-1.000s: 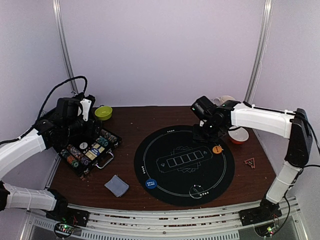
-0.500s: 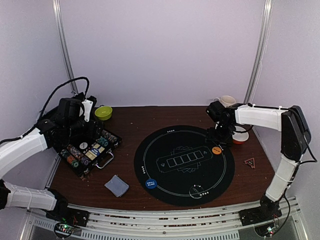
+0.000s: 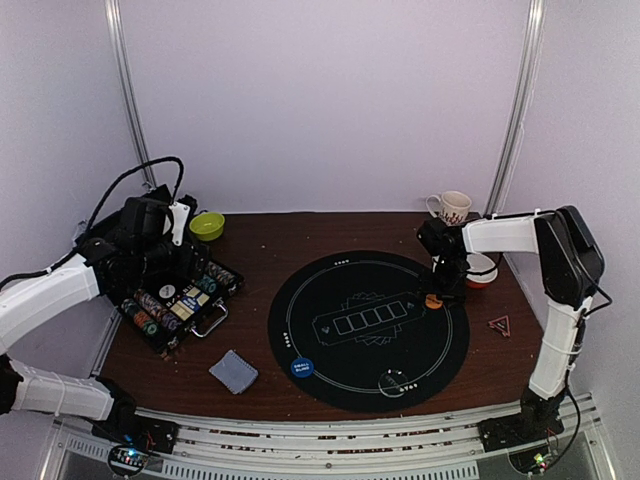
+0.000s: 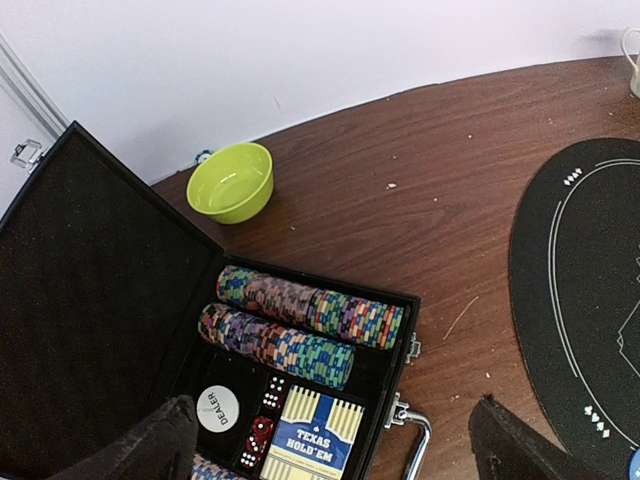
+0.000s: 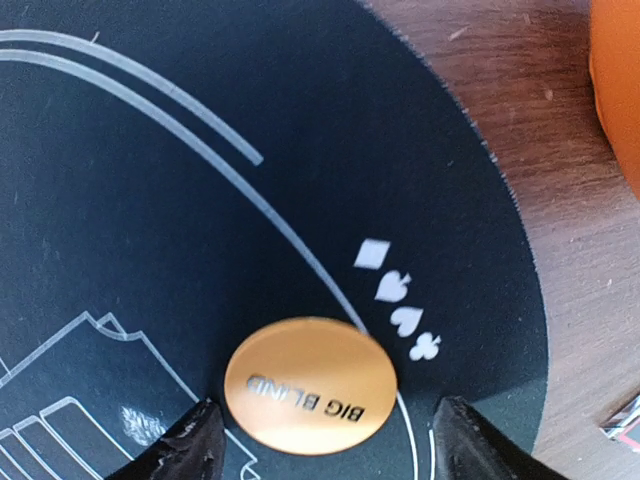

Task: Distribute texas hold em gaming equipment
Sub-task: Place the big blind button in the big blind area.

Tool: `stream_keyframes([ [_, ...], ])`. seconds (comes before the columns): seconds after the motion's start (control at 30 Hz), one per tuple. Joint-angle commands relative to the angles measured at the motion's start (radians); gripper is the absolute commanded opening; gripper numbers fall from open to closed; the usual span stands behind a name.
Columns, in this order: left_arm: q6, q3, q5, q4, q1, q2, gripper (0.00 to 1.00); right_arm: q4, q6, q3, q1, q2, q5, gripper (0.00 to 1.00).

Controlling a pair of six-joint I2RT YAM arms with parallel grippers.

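right gripper (image 5: 328, 425): jaws apart, wider than the disc, gripping nothing; tips down at the mat
orange disc (image 5: 310, 385): reads "BIG BLIND", flat on the mat between the right fingertips; edge right up against one finger (image 5: 200, 445), clear gap to the other
mat (image 5: 150, 150): black, round, under the right gripper; its rim just past the tips
red-and-white bowl (image 3: 482, 270): on bare table just beside the right gripper, off the mat
left gripper (image 4: 333, 430): jaws wide, empty, hovering over the open case
case (image 4: 90, 280): black, lid open, right below the left gripper
chips (image 4: 300, 325): two striped rows in the case, just ahead of the left fingers
dealer button (image 4: 217, 408): white, in the case, next to one left finger
green bowl (image 4: 232, 182): past the case, ahead of the left gripper
blue disc (image 3: 301, 367): on the mat, well apart from both grippers
grey-blue cloth (image 3: 233, 371): on the table off the mat, well apart from both grippers
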Motion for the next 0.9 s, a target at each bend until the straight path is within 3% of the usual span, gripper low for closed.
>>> stream_keyframes([
  [0.0,0.018,-0.006,0.0,0.037,0.009,0.005,0.98,0.014,-0.025,0.001,-0.02,0.023,-0.013,0.7],
  [0.47,0.02,-0.008,-0.012,0.037,0.008,0.007,0.98,-0.012,-0.041,0.091,0.0,0.094,-0.015,0.46],
  [0.7,0.022,-0.005,-0.012,0.037,0.007,0.002,0.98,-0.029,-0.038,0.174,0.062,0.138,-0.028,0.44],
  [0.87,0.021,-0.005,-0.01,0.037,0.009,0.003,0.98,-0.058,-0.032,0.322,0.145,0.233,-0.046,0.44],
])
